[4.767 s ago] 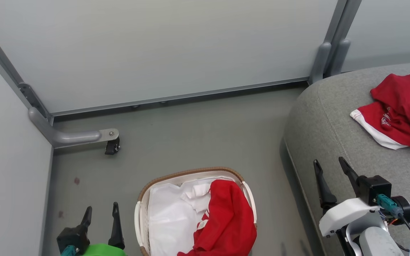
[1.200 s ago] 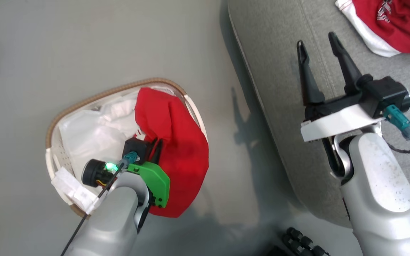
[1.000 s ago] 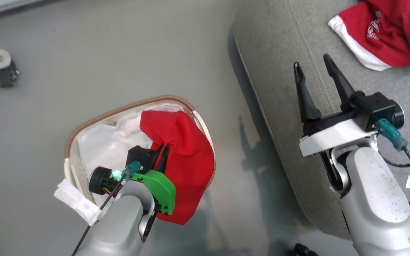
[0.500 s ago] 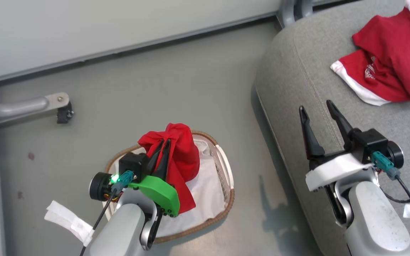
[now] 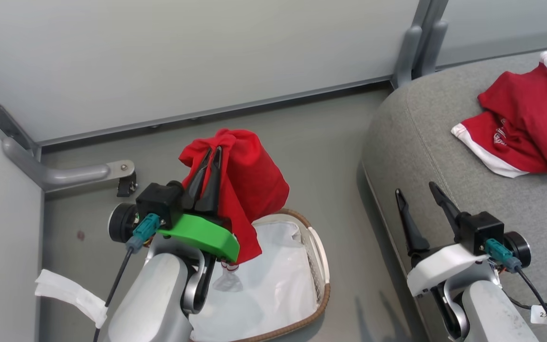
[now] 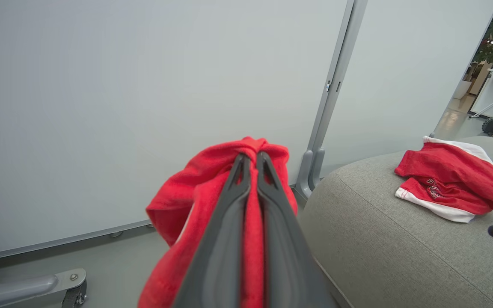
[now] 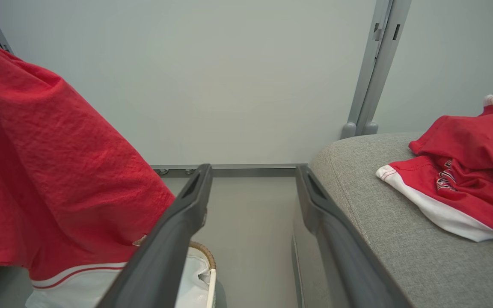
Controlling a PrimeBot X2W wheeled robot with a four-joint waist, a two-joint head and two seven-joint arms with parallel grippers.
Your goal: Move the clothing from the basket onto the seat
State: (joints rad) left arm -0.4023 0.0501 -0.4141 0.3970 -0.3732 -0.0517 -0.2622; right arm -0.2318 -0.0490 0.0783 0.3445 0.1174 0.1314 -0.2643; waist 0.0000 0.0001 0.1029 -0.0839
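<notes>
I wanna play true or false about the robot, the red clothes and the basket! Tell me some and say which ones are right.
1. The left gripper is shut on a red garment. True.
2. The right gripper holds clothing too. False: it is open and empty.
3. A second garment, red with white trim, lies on the grey sofa. True.
4. The basket stands on the sofa. False: it stands on the floor beside the sofa.
5. The first red garment lies flat inside the basket. False: it hangs from the left gripper, above the basket.
</notes>
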